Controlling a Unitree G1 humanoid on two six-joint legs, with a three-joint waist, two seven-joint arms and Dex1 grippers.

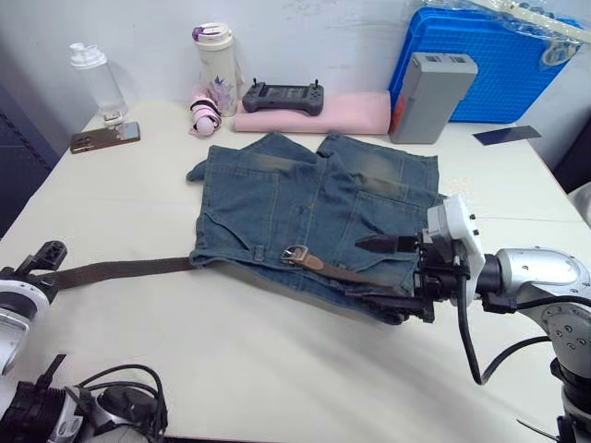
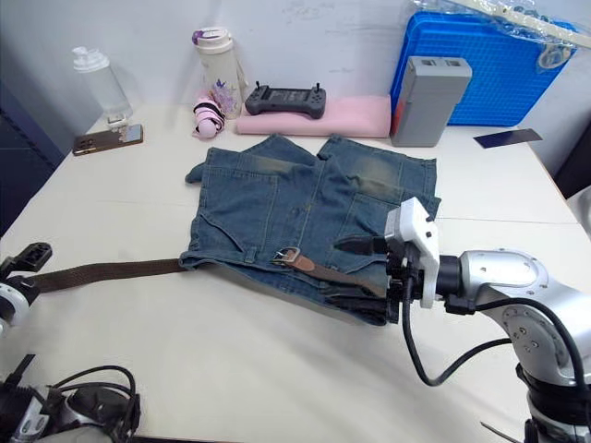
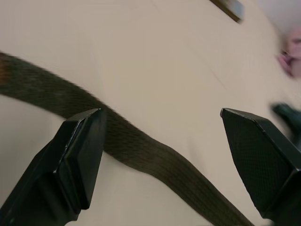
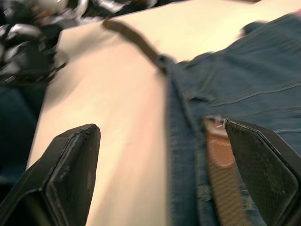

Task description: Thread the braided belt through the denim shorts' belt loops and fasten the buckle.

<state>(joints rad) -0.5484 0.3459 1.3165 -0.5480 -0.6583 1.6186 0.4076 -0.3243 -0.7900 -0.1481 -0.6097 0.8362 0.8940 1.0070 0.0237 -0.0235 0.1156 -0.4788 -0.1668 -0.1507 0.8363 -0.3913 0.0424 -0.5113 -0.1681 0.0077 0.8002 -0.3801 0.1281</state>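
So it's a pale beige table (image 1: 277,369) against a light wall. The denim shorts (image 1: 305,208) are spread flat in the middle, waistband toward the robot. The braided belt (image 1: 129,269) is already running along that waistband, with the buckle (image 1: 295,254) and its tan tab lying on the denim near the centre and a long tail trailing off to the robot's left across the bare table. One of the belt loops (image 1: 259,254) sits just left of the buckle.

The right gripper (image 1: 397,269) is at the right end of the waistband, fingers spread wide over the denim and belt, not clamped on anything. The left gripper (image 3: 164,155) is out by the tail end, also wide open, strap lying between its fingers on the table.

Further back: a water bottle (image 1: 217,55), a black controller (image 1: 283,96) on a pink pad (image 1: 314,113), a blue crate (image 1: 489,65), a phone (image 1: 104,137).

Risk from here, as a guess: if the left side pulls the tail without the shorts pinned, the whole pair slides and bunches, or the belt drags back out of the loops.
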